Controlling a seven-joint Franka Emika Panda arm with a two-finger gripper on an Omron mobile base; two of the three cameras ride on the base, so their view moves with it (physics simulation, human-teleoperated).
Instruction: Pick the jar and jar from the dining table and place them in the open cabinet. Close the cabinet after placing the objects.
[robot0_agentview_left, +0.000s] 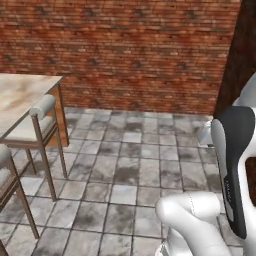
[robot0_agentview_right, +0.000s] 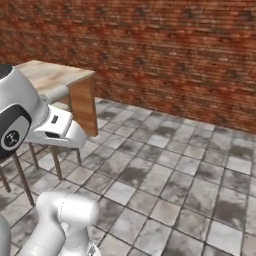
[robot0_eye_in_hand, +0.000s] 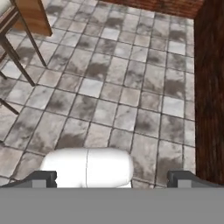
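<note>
A red brick wall (robot0_agentview_left: 125, 50) closes off the far side of a floor of mottled grey stone tiles (robot0_agentview_left: 135, 170), where the white robot arm (robot0_agentview_left: 200, 220) rises in the foreground. At the left stands the dining table, its beige-and-brown marbled top carried on an orange-brown wooden end panel, with no jar visible on the part in view. Cream-cushioned chairs (robot0_agentview_left: 42, 107) on thin dark wooden legs are pulled in close beside it. A dark brown brick wall (robot0_eye_in_hand: 210, 87) runs down the right side, meeting the tiles at its foot. Seen from the wrist camera, the hand (robot0_eye_in_hand: 112, 178) points down at bare floor, its two small dark fingertips (robot0_eye_in_hand: 43, 177) spread wide apart with nothing between them.
</note>
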